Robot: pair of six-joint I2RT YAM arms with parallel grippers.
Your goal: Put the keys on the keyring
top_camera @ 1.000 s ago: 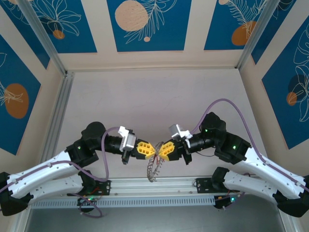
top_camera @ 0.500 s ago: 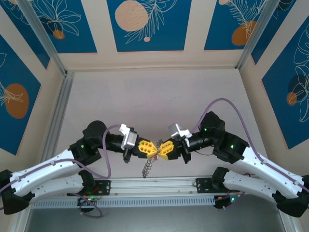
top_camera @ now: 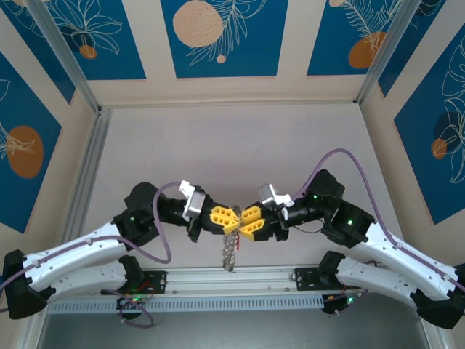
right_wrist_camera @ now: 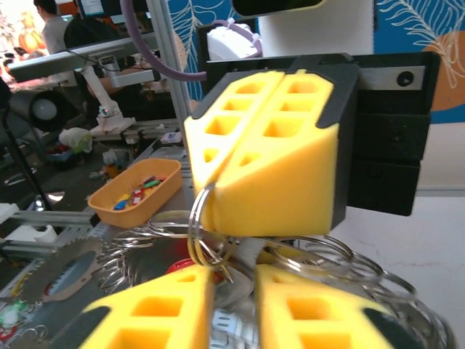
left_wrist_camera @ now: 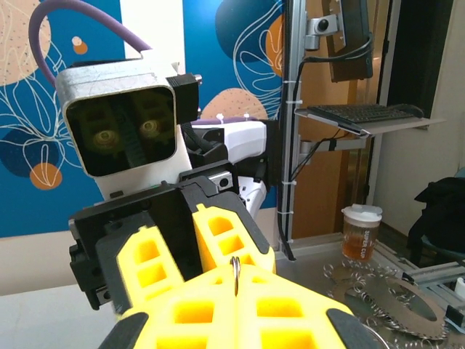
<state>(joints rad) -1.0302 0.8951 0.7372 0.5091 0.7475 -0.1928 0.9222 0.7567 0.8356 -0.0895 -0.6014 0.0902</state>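
From above, we see the keys (top_camera: 230, 252) hanging as one straight, narrow strand below the two claws. A second ago they drooped in an open loop, and half a second ago they were bunched off to the left. The left claw (top_camera: 227, 217) and right claw (top_camera: 247, 222) still meet tip to tip over the near edge of the desk (top_camera: 218, 145). The right claw's yellow fingers were pressed together before and now stand slightly apart. The left claw's stay closed.

In the left wrist view, our own fingers (left_wrist_camera: 290, 320) lie seam to seam. A thin silvery arc of the keyring (left_wrist_camera: 235, 270) stands up out of that seam, so the left claw is clamped on the ring. The top view is too coarse to show this.

In the right wrist view, our own fingers (right_wrist_camera: 152, 320) show a clear gap, and we see them gripping nothing. Opposite, the left claw's closed fingers pinch the ring wire at their lower corner. Below them loops of wire and keys fan out, with a red-headed piece (right_wrist_camera: 182, 267) among them, which neither other view gives. An orange tray (right_wrist_camera: 134, 190) sits in the background at left.
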